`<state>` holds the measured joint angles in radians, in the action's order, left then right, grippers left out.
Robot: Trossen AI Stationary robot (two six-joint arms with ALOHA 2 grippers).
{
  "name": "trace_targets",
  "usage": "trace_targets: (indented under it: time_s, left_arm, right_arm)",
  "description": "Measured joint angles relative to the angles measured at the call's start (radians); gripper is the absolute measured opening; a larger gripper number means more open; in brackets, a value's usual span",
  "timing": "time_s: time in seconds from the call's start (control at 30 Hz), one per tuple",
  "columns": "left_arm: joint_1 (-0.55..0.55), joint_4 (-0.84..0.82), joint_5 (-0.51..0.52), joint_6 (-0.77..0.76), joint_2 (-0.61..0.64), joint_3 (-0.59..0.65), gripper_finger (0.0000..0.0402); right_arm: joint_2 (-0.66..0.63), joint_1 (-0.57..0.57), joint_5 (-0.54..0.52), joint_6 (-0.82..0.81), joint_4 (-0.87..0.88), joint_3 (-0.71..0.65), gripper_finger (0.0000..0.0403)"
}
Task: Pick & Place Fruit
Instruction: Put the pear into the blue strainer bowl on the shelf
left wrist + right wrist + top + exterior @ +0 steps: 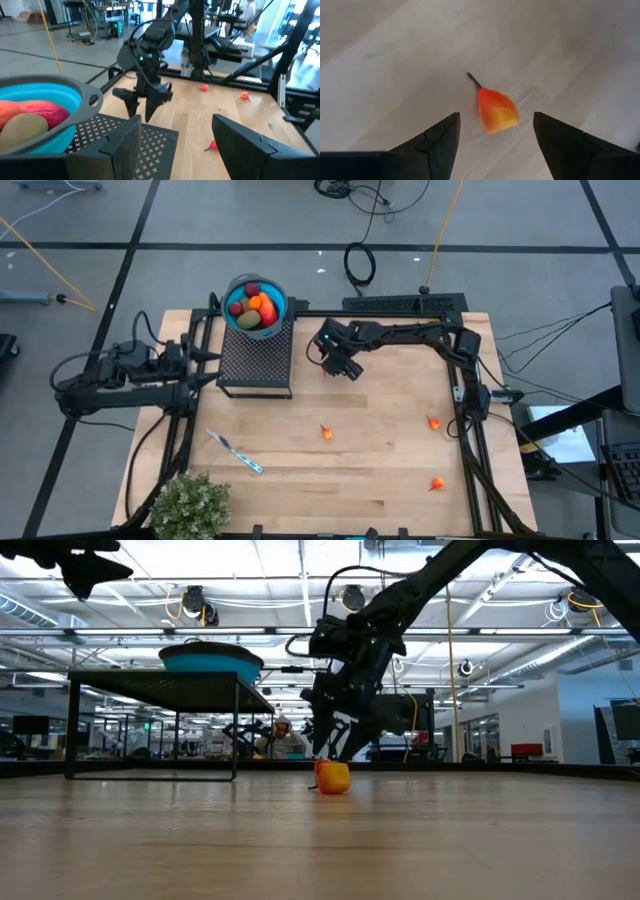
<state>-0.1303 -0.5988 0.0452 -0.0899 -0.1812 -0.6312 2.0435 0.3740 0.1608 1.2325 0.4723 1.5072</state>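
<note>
Most of the fruit is already gathered in the blue bowl (256, 304) on the black stand (255, 360), upper left of centre in the high view; its count cannot be made out. Four small orange pieces (327, 433) remain on the worktop (380, 470). The right gripper (345, 370) hangs released and empty above centre; the left gripper (205, 356) waits released beside the stand.

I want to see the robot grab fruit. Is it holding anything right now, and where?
No, nothing is held. The right gripper hangs open above the table, and the left gripper waits open beside the blue bowl.
</note>
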Motion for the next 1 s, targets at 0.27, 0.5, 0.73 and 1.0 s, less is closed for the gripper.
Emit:
trace_targets:
  time_s: [0.27, 0.5, 0.73, 1.0]
  left_arm:
    - [0.0, 0.017, -0.002, -0.034, 0.086, 0.043, 0.0243]
    - [0.0, 0.008, -0.003, -0.035, 0.104, 0.044, 0.0243]
    - [0.0, 0.006, -0.001, -0.02, 0.104, 0.044, 0.0243]
    - [0.0, 0.022, 0.001, -0.02, 0.104, 0.044, 0.0243]
  right_arm:
    - [0.072, -0.002, -0.015, -0.037, 0.026, 0.063, 0.0247]
    - [0.087, -0.004, 0.0, -0.097, 0.039, 0.107, 0.0247]
    - [0.088, -0.01, -0.006, -0.099, 0.085, 0.107, 0.0247]
    - [0.088, -0.016, -0.001, -0.159, 0.076, 0.156, 0.0247]
